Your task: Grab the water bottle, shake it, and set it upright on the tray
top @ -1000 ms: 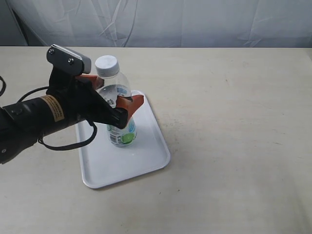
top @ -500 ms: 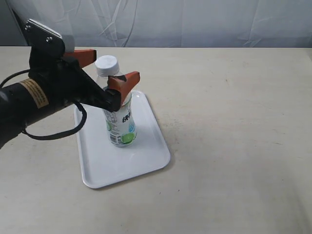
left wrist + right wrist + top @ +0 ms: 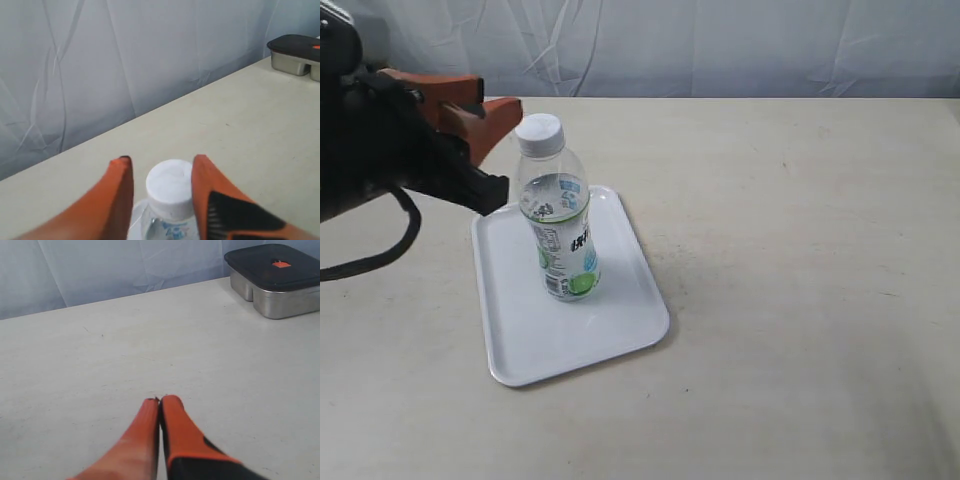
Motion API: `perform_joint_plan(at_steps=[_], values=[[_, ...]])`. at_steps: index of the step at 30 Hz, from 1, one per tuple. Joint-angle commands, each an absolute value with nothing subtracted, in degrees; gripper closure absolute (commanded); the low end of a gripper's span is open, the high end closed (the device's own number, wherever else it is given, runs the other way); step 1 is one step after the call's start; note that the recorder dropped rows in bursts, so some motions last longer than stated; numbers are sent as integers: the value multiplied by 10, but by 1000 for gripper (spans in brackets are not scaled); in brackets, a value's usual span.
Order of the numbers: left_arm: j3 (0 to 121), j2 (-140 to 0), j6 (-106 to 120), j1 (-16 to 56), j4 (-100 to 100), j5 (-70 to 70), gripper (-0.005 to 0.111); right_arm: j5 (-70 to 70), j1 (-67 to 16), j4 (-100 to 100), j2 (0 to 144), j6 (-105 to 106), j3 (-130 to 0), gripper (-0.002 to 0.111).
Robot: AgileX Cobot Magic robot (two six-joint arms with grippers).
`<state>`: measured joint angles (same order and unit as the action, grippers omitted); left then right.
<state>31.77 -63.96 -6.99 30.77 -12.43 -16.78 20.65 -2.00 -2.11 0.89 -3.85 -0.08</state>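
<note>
The left pincer (image 3: 498, 98) is seen partly open and closing with nothing in its grip, raised at the left of the exterior view at about cap height; in its wrist view the cap shows through the gap between the two orange fingers (image 3: 118, 200) but is not clamped by them. The right pincer (image 3: 160, 400) is shown pressed shut and empty over bare bench (image 3: 800, 250). On that pale bench the tray (image 3: 620, 340) lies flat, and the water bottle (image 3: 560, 215) is stood upright on it, near the tray's middle. The white cap (image 3: 539, 131) is screwed on, and the white-and-green label (image 3: 570, 250) is wrapped round the lower body. The bottle is judged light to moderate in weight and looks largely filled. Its thin clear wall would be expected to give under a hard squeeze, and the smooth plastic may slip. A hold across the body just above the label, or on the stiffer shoulder below the cap, would be favoured over the cap itself. Being tall and narrow-based, it could be tipped by a sideways knock. Compared with one second ago, when the left pincer's fingers were set either side of the bottle's body, the pincer has been lifted and drawn back to the left, while the bottle has been left in the same place, upright.
</note>
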Motion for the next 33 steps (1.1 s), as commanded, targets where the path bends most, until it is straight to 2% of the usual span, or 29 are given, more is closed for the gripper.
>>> perform_joint_plan(at_steps=[1, 4, 16, 26, 29, 33], values=[[320, -569, -64, 309, -121, -86, 94, 203, -17, -21, 6, -36, 0, 104], [320, -524, -22, 309, -128, -33, 107, 203, -17, -21, 6, -36, 0, 104], [320, -371, 9, 309, -193, 75, 107, 203, -17, -21, 6, -36, 0, 104], [312, -314, -108, 309, -219, 199, 107, 203, -17, -21, 6, -36, 0, 104], [291, -286, -120, 275, -194, 221, 107, 203, -17, -21, 6, -36, 0, 104], [244, -236, -118, 178, -151, 193, 107, 203, -17, -21, 6, -36, 0, 104]])
